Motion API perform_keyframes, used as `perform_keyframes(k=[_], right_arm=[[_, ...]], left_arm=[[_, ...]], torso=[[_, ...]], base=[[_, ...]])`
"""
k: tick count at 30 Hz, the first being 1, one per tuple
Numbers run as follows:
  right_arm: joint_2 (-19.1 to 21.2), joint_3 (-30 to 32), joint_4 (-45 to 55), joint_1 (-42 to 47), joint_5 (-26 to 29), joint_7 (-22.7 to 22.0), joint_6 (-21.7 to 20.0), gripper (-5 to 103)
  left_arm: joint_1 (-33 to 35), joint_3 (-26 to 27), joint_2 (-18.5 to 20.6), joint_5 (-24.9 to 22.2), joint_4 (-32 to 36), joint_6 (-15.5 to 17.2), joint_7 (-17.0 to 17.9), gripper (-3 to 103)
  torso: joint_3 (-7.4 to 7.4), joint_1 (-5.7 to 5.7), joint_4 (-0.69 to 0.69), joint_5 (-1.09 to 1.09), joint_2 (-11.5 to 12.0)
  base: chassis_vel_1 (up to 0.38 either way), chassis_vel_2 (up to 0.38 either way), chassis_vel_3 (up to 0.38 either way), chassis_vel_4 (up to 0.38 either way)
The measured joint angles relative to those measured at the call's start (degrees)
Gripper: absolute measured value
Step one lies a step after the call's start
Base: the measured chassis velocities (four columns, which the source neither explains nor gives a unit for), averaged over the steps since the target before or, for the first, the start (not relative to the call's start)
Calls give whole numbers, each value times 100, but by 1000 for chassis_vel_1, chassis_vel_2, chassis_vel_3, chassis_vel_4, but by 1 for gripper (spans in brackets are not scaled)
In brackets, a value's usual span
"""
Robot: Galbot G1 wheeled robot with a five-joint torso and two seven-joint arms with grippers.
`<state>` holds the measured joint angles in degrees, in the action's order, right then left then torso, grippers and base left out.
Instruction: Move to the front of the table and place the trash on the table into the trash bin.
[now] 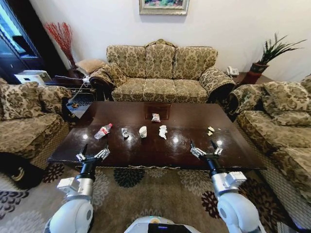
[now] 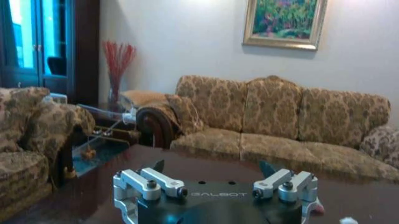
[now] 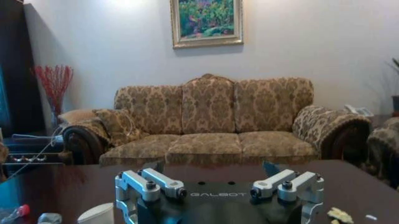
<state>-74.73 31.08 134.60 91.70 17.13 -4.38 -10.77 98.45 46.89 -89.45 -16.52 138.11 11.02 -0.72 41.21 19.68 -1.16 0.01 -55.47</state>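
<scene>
Before me sits the dark glossy wooden worktop [image 1: 194,145], trash spread along its middle: a clear plastic bottle with red cap [image 1: 102,131], a small white cup [image 1: 143,131], white tissue [image 1: 163,131]. Left end effector [image 1: 93,155] and right end effector [image 1: 205,150] hover wide over the near edge. I think driving is done; next I must reach and pinch one piece.

Table [image 1: 184,141] dark reddish-brown; bottle [image 1: 102,131] clear, red-capped; tissues [image 1: 163,131] white.

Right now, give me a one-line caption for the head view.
Both open claws, left claw and right claw, hover at the near edge of the table, litter including a bottle ahead.
</scene>
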Motion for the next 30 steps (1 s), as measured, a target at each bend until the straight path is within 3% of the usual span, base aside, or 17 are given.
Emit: perform_keyframes(k=[5, 6, 12, 30], right_arm=[[-29, -41, -23, 4, 64, 54, 16, 100], [8, -19, -3, -40, 114, 58, 16, 100], [8, -4, -121, 13, 68, 80, 420, 100], [-65, -41, -187, 184, -295, 296, 617, 100]], left_arm=[[27, 27, 9, -204, -8, 83, -34, 100], [-17, 35, 34, -478, 33, 80, -1, 100], [-4, 25, 31, -221, -144, -16, 22, 100], [-16, -74, -72, -40, -350, -39, 14, 100]], torso=[[0, 0, 0, -1, 0], [0, 0, 0, -1, 0], [0, 0, 0, 0, 0], [0, 0, 0, -1, 0]], base=[[0, 0, 0, 0], [0, 0, 0, 0], [0, 0, 0, 0], [0, 0, 0, 0]])
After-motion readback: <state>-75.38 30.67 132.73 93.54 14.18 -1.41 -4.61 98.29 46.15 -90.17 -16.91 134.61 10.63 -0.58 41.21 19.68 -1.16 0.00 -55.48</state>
